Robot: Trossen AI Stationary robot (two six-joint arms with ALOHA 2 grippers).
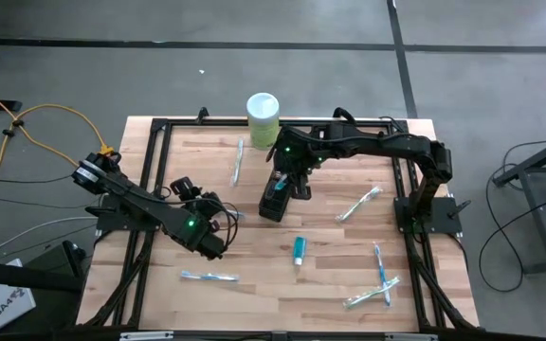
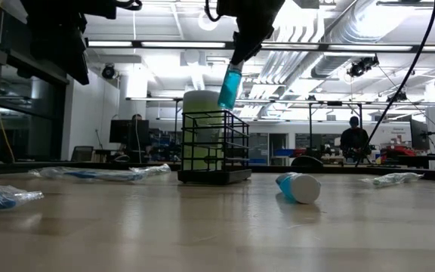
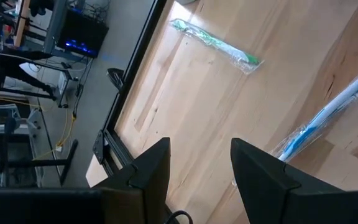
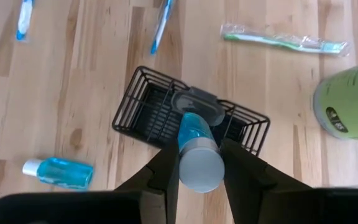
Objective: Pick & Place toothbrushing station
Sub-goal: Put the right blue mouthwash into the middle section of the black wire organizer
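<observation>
Teal tube point(image 4: 194, 149) in right gripper point(image 4: 197, 163), holder point(image 4: 143, 99) partly hidden

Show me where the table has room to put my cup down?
Bare wood lies between the lying teal tube and the wrapped toothbrush at the front left. It is crowded around the black wire holder, where the right gripper holds another tube, and the front right corner.

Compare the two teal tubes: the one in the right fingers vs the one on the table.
The small teal white-capped tube in the right gripper is held in the air above the black wire-mesh holder, roughly upright; the other teal white-capped tube lies on its side on the wooden table, apart from the holder and untouched. Both look alike in colour, cap and size.
</observation>
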